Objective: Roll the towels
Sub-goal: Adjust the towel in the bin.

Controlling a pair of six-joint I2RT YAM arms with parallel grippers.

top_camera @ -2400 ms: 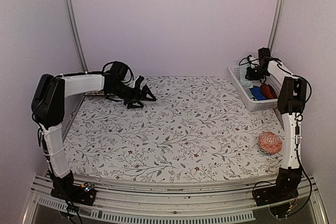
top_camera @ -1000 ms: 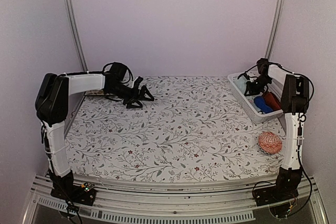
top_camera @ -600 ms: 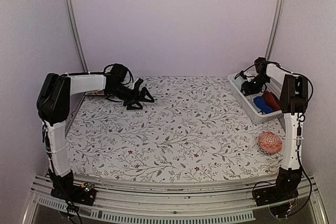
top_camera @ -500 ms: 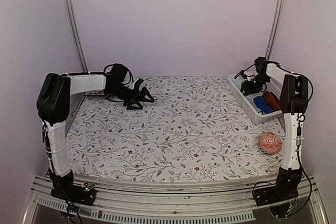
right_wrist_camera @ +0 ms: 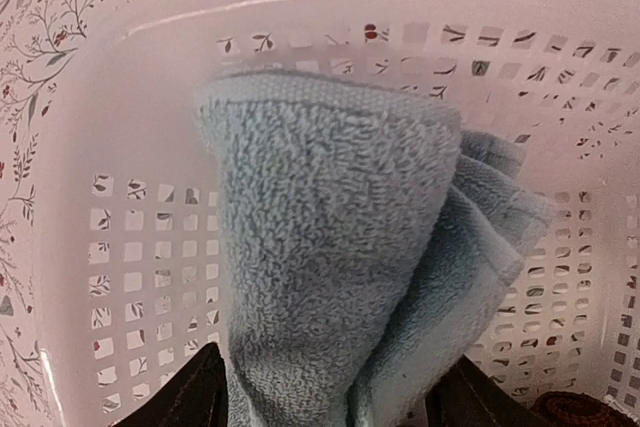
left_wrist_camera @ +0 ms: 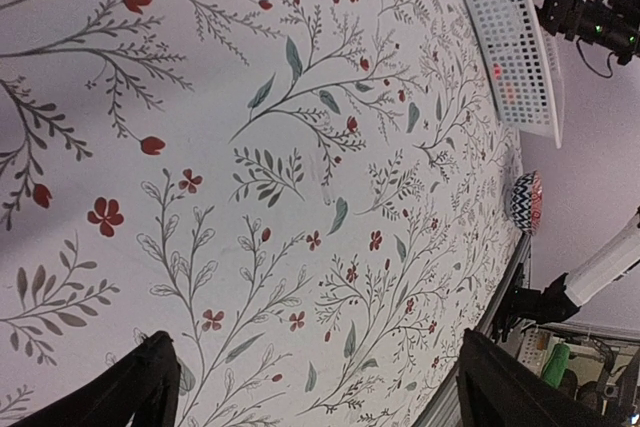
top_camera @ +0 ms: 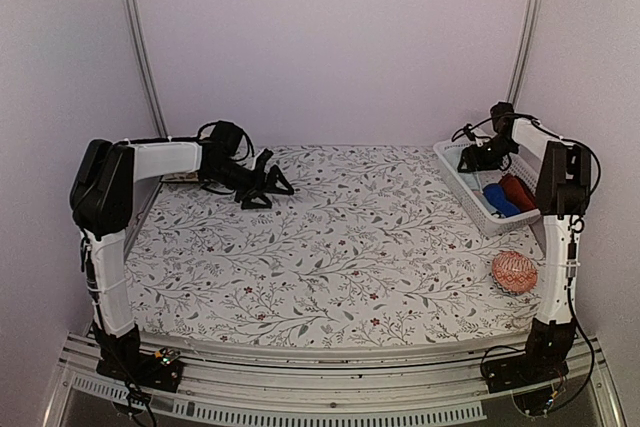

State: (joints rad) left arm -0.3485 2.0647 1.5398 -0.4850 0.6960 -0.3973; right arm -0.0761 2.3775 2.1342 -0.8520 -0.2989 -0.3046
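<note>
Overhead view: a table covered by a floral tablecloth (top_camera: 330, 247). At the far left the left gripper (top_camera: 270, 183) hovers low over the cloth, its two fingers spread wide and holding nothing. At the far right the right gripper (top_camera: 478, 156) reaches into the back end of a white basket (top_camera: 466, 193) that stands along the right edge. Inside the basket, nearer the camera, a bright blue object (top_camera: 492, 195) lies beside the rolled maroon towel (top_camera: 516, 191). An orange-pink patterned ball (top_camera: 514, 271) sits on the cloth near the right arm, apart from the basket.

Left wrist view: the left gripper (left_wrist_camera: 315, 352) shows both dark fingertips at the bottom corners, far apart, with only tablecloth (left_wrist_camera: 250, 147) between them. The basket (left_wrist_camera: 512, 42) and the ball (left_wrist_camera: 527, 203) appear in the distance.

Right wrist view: the light blue towel (right_wrist_camera: 340, 247), rolled into a thick bundle, lies in the basket (right_wrist_camera: 130, 247) against its perforated wall. The right gripper (right_wrist_camera: 328, 395) has a fingertip on each side of the towel's near end. Whether the fingertips press the towel cannot be told. A sliver of maroon towel (right_wrist_camera: 592, 410) shows in the bottom right corner.
</note>
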